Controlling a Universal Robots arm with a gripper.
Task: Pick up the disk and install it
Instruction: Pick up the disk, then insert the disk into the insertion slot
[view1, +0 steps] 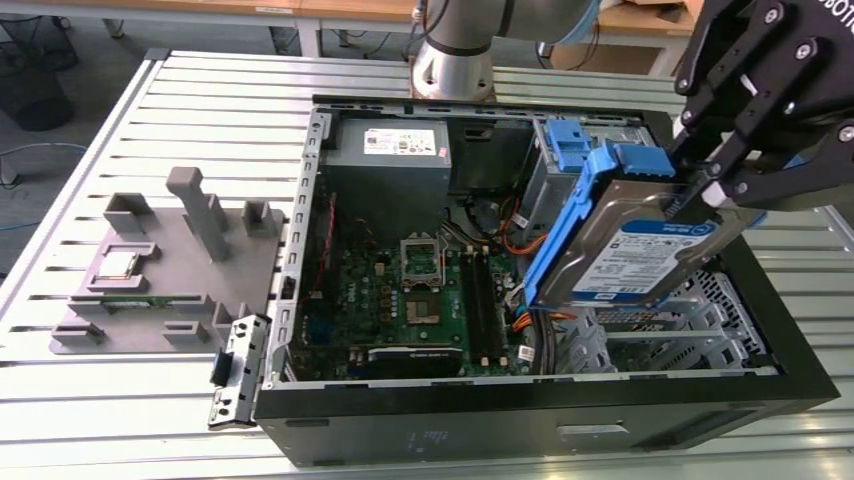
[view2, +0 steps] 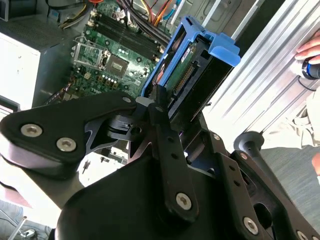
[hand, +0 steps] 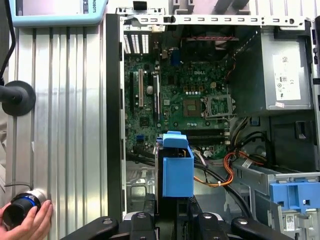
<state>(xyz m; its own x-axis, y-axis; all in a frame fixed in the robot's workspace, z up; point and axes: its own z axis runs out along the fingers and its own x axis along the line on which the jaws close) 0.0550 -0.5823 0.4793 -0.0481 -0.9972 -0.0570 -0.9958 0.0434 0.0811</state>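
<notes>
— Silver, blue-railed, the disk (view1: 627, 250) hangs tilted over the open computer case (view1: 534, 420). Which way does it run?
— Its long axis slants from the gripper (view1: 697, 190), clamped on its upper end, down toward the motherboard (view1: 400, 290); the label faces the exterior view.

The open computer case (view1: 534, 420) lies on the tabletop (view1: 80, 400), with the motherboard (view1: 400, 300) on its floor. The disk (view1: 621, 255) hangs tilted over the case's half toward the exterior view's right (clamped in the claw (view1: 697, 188)). A fixture block (view1: 160, 260) sits beside the case on that view's left.
</notes>
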